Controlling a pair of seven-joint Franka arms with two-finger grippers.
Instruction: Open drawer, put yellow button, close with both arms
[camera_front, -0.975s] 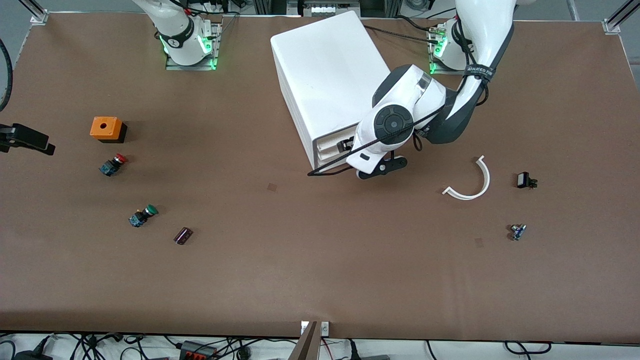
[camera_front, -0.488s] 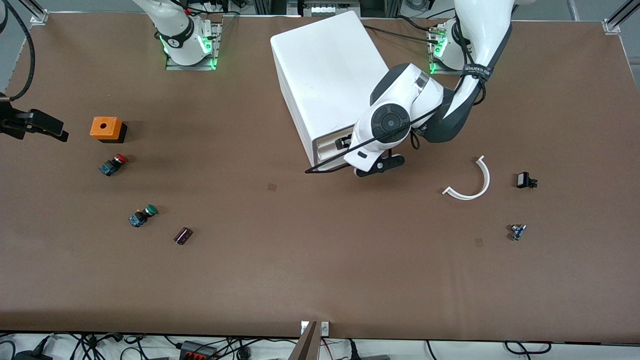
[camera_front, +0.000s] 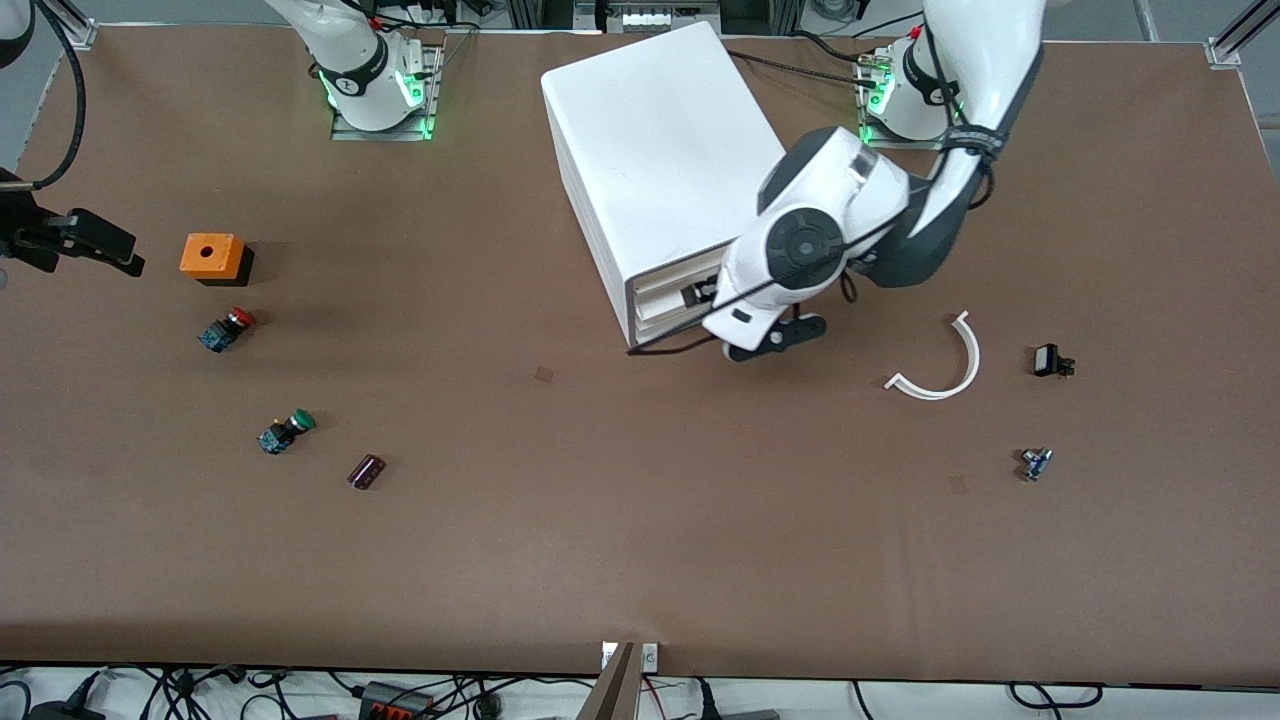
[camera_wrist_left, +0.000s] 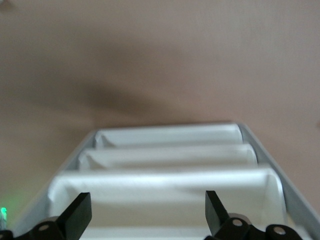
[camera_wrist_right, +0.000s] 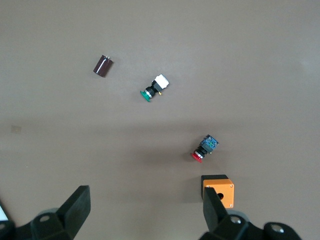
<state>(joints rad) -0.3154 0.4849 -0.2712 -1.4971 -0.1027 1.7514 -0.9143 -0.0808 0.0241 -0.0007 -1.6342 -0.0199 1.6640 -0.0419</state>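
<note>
My left gripper (camera_wrist_left: 146, 200), fingers spread, faces the shallow white plastic top drawer (camera_wrist_left: 165, 176), upper middle, to move it. My right gripper (camera_wrist_right: 145, 194) waits, spread too, at the picture's edge.

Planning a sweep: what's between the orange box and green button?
The red button, nearer the orange box than the green button; otherwise bare table. Front and right wrist views show it.

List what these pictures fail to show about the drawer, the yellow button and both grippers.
- Yellow button: appears in no view.
- Drawer: inside unseen; the left arm covers much of its front in the front view.
- Left gripper: contact with the drawer unclear; the left wrist view's edge cuts its fingers.
- Right gripper: partly cut off by the front view's edge.
</note>
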